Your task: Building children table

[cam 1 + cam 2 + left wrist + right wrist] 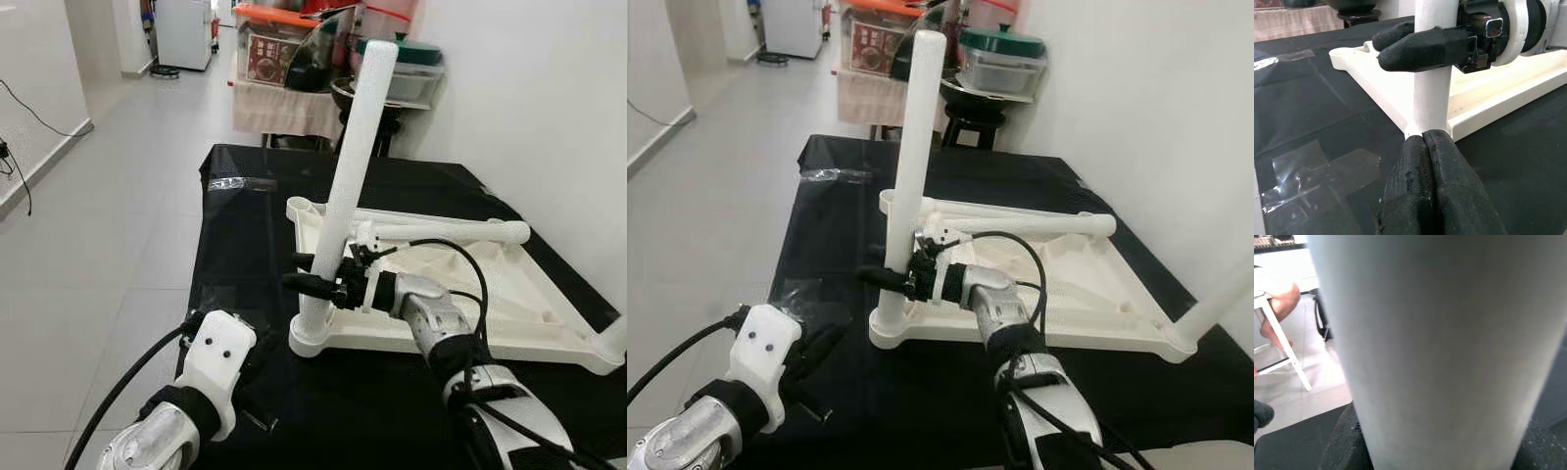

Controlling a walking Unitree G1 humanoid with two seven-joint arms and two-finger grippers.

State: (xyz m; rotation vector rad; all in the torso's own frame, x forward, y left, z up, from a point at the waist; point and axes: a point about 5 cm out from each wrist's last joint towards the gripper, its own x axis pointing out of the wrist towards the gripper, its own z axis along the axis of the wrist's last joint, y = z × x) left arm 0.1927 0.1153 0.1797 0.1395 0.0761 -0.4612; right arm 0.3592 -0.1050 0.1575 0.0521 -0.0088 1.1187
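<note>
The white tabletop (pixel 490 304) lies upside down on the black counter (pixel 245 215). At its 7 o'clock corner a leg (pixel 348 186) stands upright, leaning slightly; the right tool (pixel 318 279) pinches it low down. A second leg (pixel 451 232) lies across the tabletop. The left tool (pixel 1432 196), fingers pressed together, hovers near the leg's base

The left end effector (pixel 1425 142) has its two black fingers pressed together, tips just before the base of the upright white leg (pixel 1432 73). The right end effector (pixel 1400 41) grips this leg higher up. The white tabletop (pixel 1498 93) lies on a black surface (pixel 1303 107) bearing clear tape (pixel 1317 171).
</note>
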